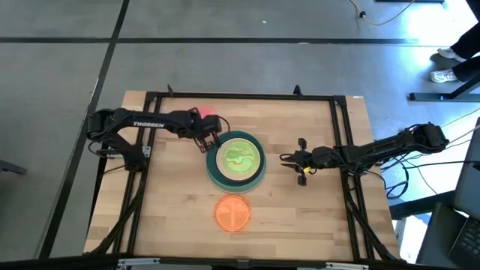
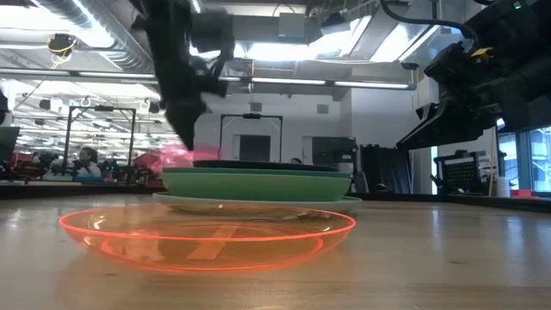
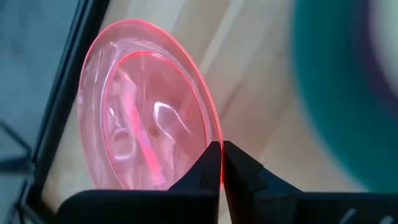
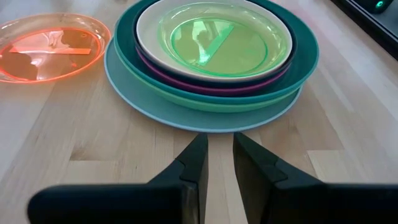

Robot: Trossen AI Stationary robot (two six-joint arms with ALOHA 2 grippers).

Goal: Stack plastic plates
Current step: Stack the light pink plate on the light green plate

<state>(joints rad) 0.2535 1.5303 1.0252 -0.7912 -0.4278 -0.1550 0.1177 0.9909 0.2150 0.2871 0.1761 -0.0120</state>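
Left gripper [image 1: 211, 141] sits at the stack's upper-left edge in the high view, jaws pinched on the rim of the pink plate [image 3: 146, 112]. In the left wrist view the rim runs straight between the fingertips [image 3: 208, 163], plate held on edge, tilted off the table. In the high view only a bit of pink shows behind the left arm.

Stack [image 1: 237, 159] is centre frame in the high view. From the right wrist view, bottom up: pale blue plate [image 4: 134, 93], teal plate [image 4: 305, 59], then thin dark navy and magenta edges, a cream-looking plate, and a translucent green plate [image 4: 217, 37] on top. Orange plate [image 1: 232, 213] lies alone just below the stack, apart from it.

Right gripper [image 1: 300, 160] hovers right of the stack, not touching; jaws parted a little with nothing between them, in the right wrist view.

Handling, my read:
- thin, stiff, very light plastic; a rim pinch likely carries it fine
- glossy translucent surface, probably slippery; plate can swing or slide in a two-finger pinch
- rim is the only real hold; grip square on the lip, not the sloped wall
- not fragile, but a drop from height could knock the nested stack off centre
- orange plate lies flat, so a finger would need to get under the lip
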